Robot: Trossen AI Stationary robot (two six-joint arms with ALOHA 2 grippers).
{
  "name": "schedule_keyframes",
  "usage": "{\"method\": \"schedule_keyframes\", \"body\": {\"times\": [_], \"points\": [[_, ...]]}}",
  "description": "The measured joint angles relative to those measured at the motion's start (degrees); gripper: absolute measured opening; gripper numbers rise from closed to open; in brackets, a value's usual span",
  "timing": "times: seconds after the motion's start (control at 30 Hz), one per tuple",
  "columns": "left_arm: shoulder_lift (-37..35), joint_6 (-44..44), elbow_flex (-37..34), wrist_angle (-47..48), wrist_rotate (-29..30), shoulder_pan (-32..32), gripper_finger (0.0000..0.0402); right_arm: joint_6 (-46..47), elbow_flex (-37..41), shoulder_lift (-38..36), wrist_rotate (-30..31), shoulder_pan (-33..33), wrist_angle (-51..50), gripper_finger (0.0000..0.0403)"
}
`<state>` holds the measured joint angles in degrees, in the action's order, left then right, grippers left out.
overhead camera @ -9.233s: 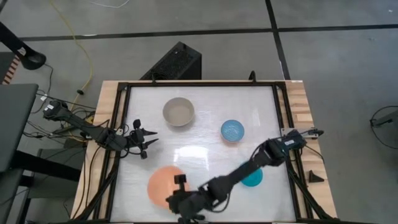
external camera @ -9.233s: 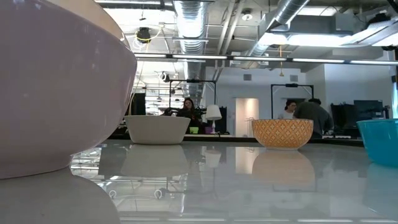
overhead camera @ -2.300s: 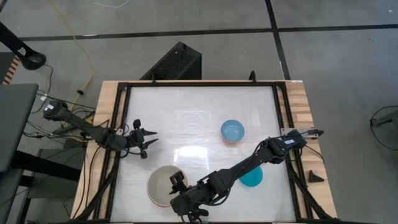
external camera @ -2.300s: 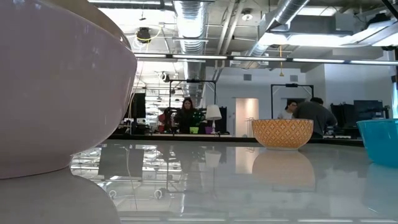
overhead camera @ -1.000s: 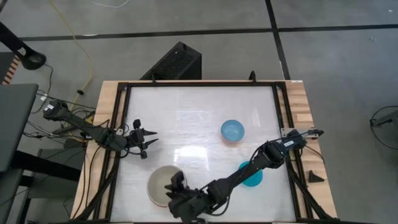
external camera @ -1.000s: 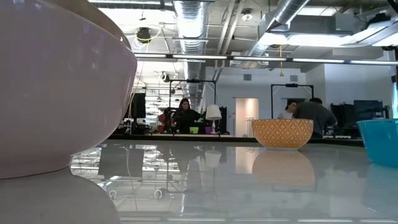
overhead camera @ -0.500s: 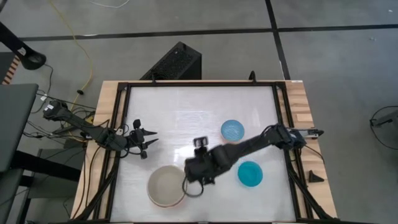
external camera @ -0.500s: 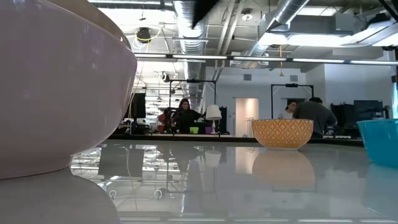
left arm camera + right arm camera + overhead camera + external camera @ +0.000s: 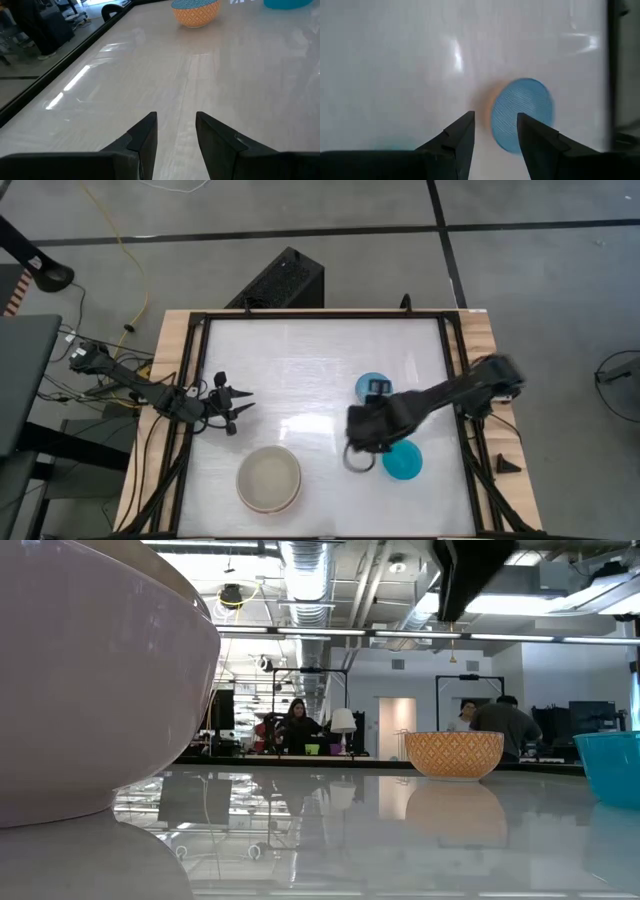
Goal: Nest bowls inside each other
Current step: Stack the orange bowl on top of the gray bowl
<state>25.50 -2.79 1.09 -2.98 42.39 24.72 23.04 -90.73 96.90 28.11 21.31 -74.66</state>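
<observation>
High view, clock directions taken from the centre of the white surface (image 9: 320,360), 12 at the far edge

- Stack of bowls (image 9: 269,480) at about 7 o'clock near the front edge: grey-beige bowl seated inside, a pale rim of a larger bowl showing around it. In the low view its wall (image 9: 95,680) fills the near left
- Light blue bowl (image 9: 373,389) at about 2 o'clock, standing alone; orange patterned outside seen in the low view (image 9: 453,753) and left wrist view (image 9: 196,11)
- Teal bowl (image 9: 404,461) at about 4 o'clock, alone, well apart from the stack
- Right gripper (image 9: 361,452) in the air between the blue and teal bowls, blurred; right wrist view (image 9: 494,131) looks down on the blue bowl (image 9: 522,114), fingers parted with a clear gap, nothing held
- Left gripper (image 9: 238,405) at about 9 o'clock, near the left edge; fingers a narrow gap apart (image 9: 175,131), empty
- People in the room behind the surface (image 9: 297,726)
</observation>
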Motion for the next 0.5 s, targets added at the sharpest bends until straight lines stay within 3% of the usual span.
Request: {"method": "schedule_keyframes", "body": {"times": [0.13,0.23,0.33,0.5], "points": [[0.0,0.0,0.0,0.0,0.0,0.0,0.0125,0.5,21.3,-13.2,-8.0,-3.6,21.9,0.0178],[0.0,0.0,0.0,0.0,0.0,0.0,0.0126,-0.4,32.7,-18.5,-12.6,-6.9,35.4,0.0178],[0.0,0.0,0.0,0.0,0.0,0.0,0.0125,-4.4,38.6,-20.5,-13.1,-9.9,39.8,0.0178],[0.0,0.0,0.0,0.0,0.0,0.0,0.0125,-8.3,40.4,-18.9,-15.9,-14.3,40.2,0.0178]]}}
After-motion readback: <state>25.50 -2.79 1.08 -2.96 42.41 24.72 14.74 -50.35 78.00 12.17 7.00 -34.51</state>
